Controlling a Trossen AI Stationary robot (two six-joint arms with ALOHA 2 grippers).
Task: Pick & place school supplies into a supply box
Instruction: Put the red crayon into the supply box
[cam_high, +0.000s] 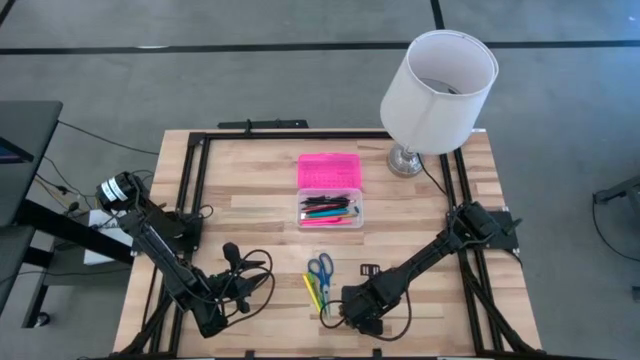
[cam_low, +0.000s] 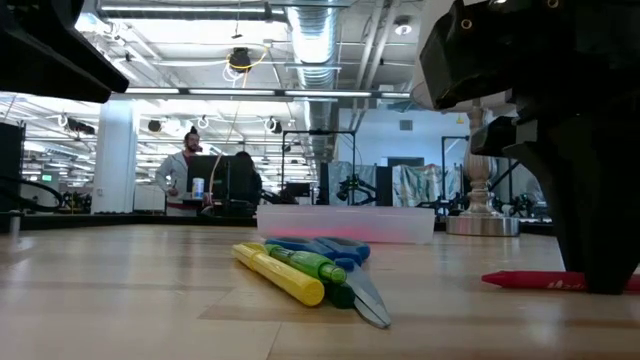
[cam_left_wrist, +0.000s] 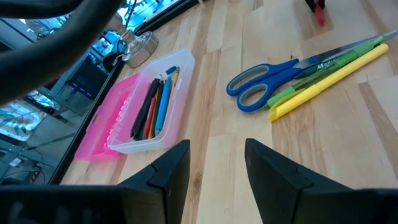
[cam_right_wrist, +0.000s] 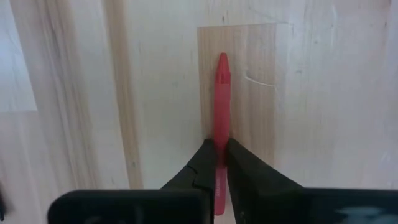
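The supply box's clear base (cam_high: 330, 210) (cam_left_wrist: 155, 109) stands mid-table and holds several pens. Its pink lid (cam_high: 328, 170) lies open flat behind it. Blue-handled scissors (cam_high: 320, 268) (cam_left_wrist: 267, 81) lie on the table beside a yellow marker (cam_low: 280, 275) (cam_left_wrist: 329, 81) and a green one (cam_low: 315, 265). A red crayon (cam_right_wrist: 222, 93) (cam_low: 530, 280) lies near the table's near edge. My right gripper (cam_high: 345, 315) (cam_right_wrist: 217, 163) is shut on it. My left gripper (cam_high: 233, 255) (cam_left_wrist: 217, 149) hovers open at the near left, touching nothing. My right gripper pinches the red crayon between its two fingers (cam_right_wrist: 239, 168), coming from above and pointing down. It holds the crayon's blunt end part (cam_right_wrist: 219, 146), and the pointed tip (cam_right_wrist: 222, 59) sticks out beyond the fingers. The crayon lies level on the tabletop (cam_low: 520, 281).
A lamp with a white shade (cam_high: 437, 90) stands on its metal foot (cam_high: 405, 160) at the far right corner, its cord running along the right side. A black frame (cam_high: 190, 180) borders the tabletop. Bare wood lies between the scissors and the box.
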